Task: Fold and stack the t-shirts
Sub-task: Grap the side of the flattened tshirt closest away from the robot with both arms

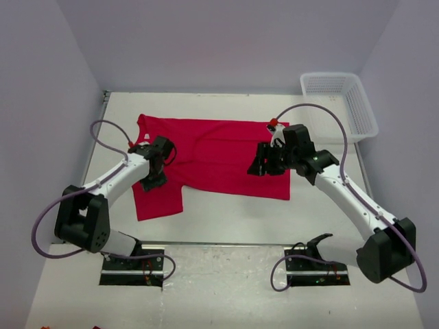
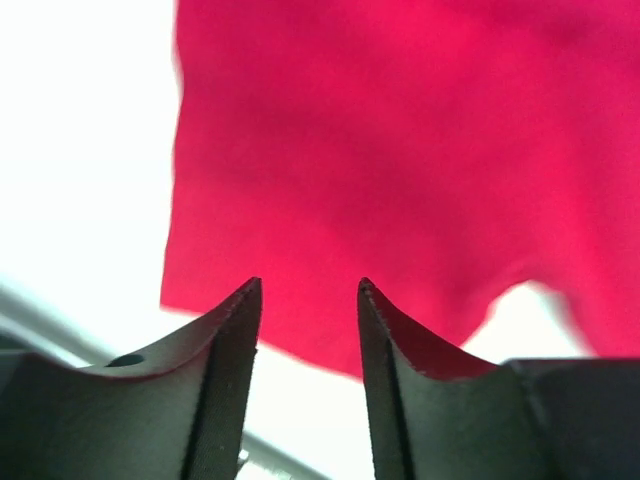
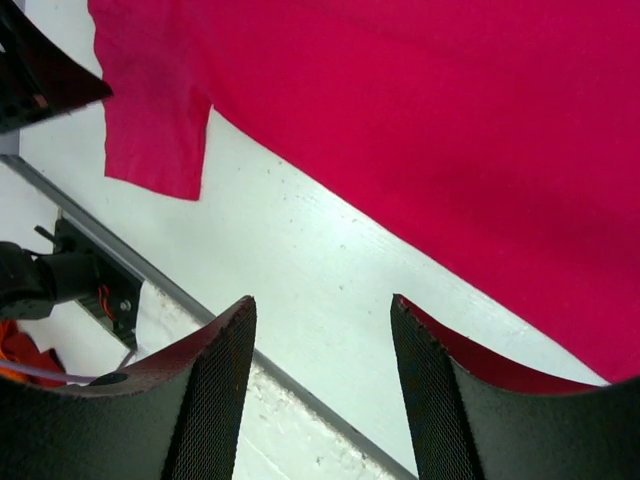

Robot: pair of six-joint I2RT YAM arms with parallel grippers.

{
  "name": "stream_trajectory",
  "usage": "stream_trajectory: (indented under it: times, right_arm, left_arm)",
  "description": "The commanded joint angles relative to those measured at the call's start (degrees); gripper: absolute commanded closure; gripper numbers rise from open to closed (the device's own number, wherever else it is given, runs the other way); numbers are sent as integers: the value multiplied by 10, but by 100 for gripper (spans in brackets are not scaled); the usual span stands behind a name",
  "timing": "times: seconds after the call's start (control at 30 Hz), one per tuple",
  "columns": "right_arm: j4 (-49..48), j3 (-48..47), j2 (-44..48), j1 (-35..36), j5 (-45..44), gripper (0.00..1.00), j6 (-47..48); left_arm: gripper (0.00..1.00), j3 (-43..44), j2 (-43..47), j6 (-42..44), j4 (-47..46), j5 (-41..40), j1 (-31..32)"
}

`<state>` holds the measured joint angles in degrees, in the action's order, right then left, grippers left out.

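left hand (image 2: 308,285): over the near-left sleeve of the t-shirt (image 1: 212,154), jaws partly apart, holding nothing
t-shirt: plain red, lying on the counter (image 1: 226,219) with its far side folded in
right hand (image 3: 322,298): above the t-shirt's right side, jaws apart, empty
basket (image 1: 363,113): white mesh, far-right corner

Plain bright red t-shirt (image 1: 219,154), white table (image 1: 226,219), white mesh basket (image 1: 341,103), purple cables (image 1: 309,105)

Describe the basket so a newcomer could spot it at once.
Start at the white table and go to its far right corner. The basket stands there: white mesh walls, unlike the flat red t-shirt lying mid-table.
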<state>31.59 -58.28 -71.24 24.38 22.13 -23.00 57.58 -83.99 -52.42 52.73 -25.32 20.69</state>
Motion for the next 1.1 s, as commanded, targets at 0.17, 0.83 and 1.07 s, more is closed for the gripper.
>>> stream_trajectory:
  times: [0.17, 0.83, 1.07]
  right_arm:
    - [-19, 35, 97, 2, 48, 42, -2]
    - [-25, 63, 164, 3, 79, 41, -5]
    - [-23, 68, 175, 3, 82, 41, -7]
  left_arm:
    - [57, -88, 105, -171, 34, 61, -2]
    - [55, -150, 113, -203, 101, -2, -77]
    - [55, -161, 92, -186, 90, 0, -101]
